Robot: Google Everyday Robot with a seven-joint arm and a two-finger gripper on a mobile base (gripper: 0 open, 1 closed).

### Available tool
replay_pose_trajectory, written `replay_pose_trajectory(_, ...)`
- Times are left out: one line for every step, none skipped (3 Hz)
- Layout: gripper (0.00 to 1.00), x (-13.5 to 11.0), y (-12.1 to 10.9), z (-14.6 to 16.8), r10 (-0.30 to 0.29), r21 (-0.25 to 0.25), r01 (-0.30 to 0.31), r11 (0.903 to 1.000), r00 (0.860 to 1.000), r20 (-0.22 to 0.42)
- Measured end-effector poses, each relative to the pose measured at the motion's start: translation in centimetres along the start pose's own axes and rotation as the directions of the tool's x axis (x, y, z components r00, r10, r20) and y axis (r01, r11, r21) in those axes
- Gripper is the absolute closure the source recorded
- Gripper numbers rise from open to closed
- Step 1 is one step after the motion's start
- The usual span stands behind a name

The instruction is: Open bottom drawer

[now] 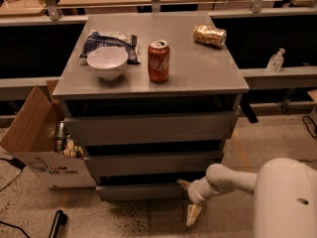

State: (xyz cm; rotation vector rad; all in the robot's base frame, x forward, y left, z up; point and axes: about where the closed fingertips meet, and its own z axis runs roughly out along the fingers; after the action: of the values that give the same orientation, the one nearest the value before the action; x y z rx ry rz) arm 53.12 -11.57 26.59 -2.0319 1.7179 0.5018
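While gripper [186,202] hangs low by floor, jaws spread, released, gripping nothing:
- grey cabinet [148,78] up-left, three drawer fronts
- white robot body [287,202] right; arm [233,178] runs from it to gripper
- cardboard box [34,133] far left, flap up
- bottom drawer [141,191] just left, lowest front; upper finger [184,184] at its right end, contact unclear
- on cabinet top, well above: blue packet [109,39], white bowl [107,61], upright red can [159,61], gold can [209,35] on side
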Motion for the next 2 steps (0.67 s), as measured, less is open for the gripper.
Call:
replay_pose_trajectory(0.0,2.5,-1.2,1.4,0.024,-0.001,-0.024,0.9997,1.0,-0.005)
replay_pose_trajectory(0.0,4.9,-2.8,2.4,0.051,0.002,-0.051,0.9987,0.998,-0.024)
